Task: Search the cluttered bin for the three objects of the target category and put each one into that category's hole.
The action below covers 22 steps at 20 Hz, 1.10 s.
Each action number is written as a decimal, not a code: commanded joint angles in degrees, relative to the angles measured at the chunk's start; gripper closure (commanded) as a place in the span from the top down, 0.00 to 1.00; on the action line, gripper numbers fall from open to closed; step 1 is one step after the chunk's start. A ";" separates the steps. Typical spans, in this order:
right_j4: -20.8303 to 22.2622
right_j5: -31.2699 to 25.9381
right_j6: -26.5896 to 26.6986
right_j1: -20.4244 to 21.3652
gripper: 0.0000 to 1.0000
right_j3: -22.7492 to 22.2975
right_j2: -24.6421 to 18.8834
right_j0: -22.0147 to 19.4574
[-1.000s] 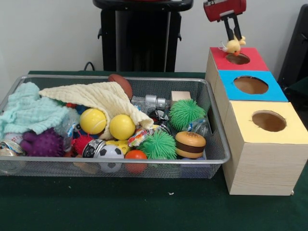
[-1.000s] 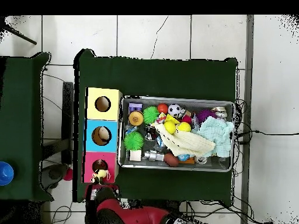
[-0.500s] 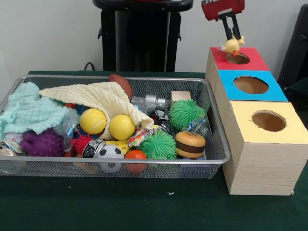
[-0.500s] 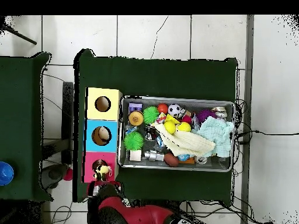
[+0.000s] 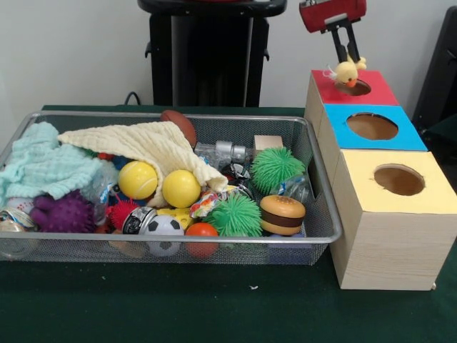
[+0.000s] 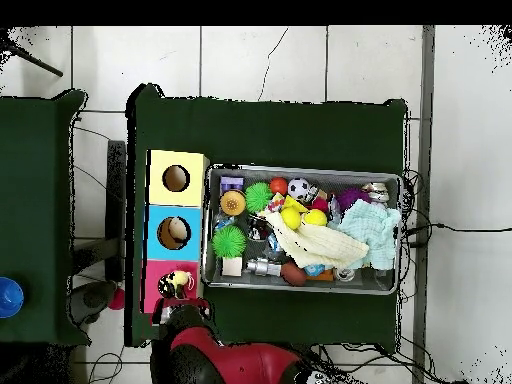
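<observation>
- gripper (image 5: pixel 348 58) comes down from top right in front view, fingers pinched on small yellow duck toy (image 5: pixel 347 71)
- duck toy hangs just above the hole (image 5: pixel 354 87) in the red-topped box (image 5: pixel 378 89), not inside it; orange beak points down-right
- overhead view: duck toy (image 6: pixel 177 284) sits over the red-topped box (image 6: pixel 157 277), red arm (image 6: pixel 235 362) just below it at the bottom edge
- three boxes in a row, touching: red-topped box, blue-topped box (image 5: pixel 371 127), yellow-topped box (image 5: pixel 396 182), each with one round hole
- wire bin (image 5: pixel 323 230) just left of the boxes on green table (image 5: pixel 214 307), full of clutter
- in bin: cream cloth (image 5: pixel 146 146) draped over the middle, mint cloth (image 5: pixel 43 166) at left, two yellow balls (image 5: pixel 159 184) side by side, purple spiky ball (image 5: pixel 64 212), two green spiky balls (image 5: pixel 235 214), toy burger (image 5: pixel 282 214), soccer ball (image 5: pixel 164 230), orange ball (image 5: pixel 202 232), brown football (image 5: pixel 180 123) at the back wall, wooden block (image 5: pixel 268 141)
- overhead view: something pale shows inside the blue-topped box's hole (image 6: pixel 174 233), can't tell what
</observation>
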State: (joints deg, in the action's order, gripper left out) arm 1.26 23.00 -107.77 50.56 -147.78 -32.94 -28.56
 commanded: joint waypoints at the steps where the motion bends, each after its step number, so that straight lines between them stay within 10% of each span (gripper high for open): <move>1: -2.80 -0.33 -16.32 -2.48 0.00 8.74 -4.49 -1.10; 22: -2.34 -1.49 -11.80 -3.52 0.00 8.50 -1.31 0.24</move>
State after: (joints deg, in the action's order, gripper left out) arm 1.26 23.00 -107.77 47.89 -147.18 -35.17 -28.66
